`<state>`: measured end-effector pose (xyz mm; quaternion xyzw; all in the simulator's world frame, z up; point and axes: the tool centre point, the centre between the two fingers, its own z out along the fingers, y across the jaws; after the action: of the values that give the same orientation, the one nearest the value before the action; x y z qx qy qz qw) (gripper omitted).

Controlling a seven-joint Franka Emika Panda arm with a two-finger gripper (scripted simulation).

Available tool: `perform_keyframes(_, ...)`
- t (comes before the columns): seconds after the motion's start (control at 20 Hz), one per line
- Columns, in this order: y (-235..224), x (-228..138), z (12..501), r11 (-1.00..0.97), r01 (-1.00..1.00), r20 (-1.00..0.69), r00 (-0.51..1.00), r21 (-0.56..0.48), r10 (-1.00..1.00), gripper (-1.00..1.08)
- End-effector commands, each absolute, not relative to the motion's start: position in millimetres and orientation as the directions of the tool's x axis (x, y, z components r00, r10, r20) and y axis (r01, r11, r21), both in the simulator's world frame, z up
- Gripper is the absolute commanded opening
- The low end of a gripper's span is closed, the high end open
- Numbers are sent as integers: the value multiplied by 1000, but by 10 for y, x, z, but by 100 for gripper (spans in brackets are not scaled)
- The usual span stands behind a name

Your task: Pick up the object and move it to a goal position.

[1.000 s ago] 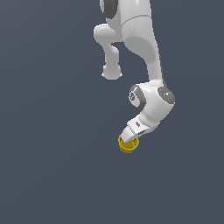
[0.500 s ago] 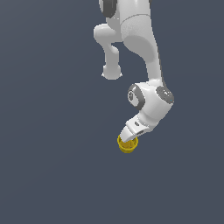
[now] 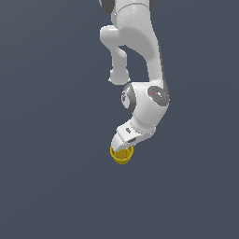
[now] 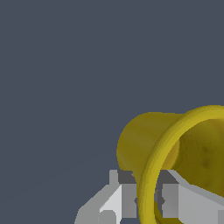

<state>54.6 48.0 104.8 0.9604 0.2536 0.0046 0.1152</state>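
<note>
Claw (image 4: 146, 201) pinches unlabelled yellow cup's (image 4: 148, 140) rim.

We've barely shifted over the last second: our white gripper (image 3: 124, 148) has drifted a touch toward the exterior view's left, carrying the small bright yellow hollow cup (image 3: 122, 155) along with it. Relative to the gripper, the cup sits as before, so the two have travelled together. The white wrist housing (image 3: 145, 105) above the gripper has turned slightly.
</note>
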Motion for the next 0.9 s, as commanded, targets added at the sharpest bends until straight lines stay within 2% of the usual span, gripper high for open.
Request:
perform_keyframes(0.0,215,615,1210,-845,484,-46,872,225,487,-100)
perform_keyframes(0.5,-811,877,1787,-845,485,-46,872,225,488,-100)
perform_keyframes(0.85,-1237,1007,2026,-845,485,-46,872,225,488,-100)
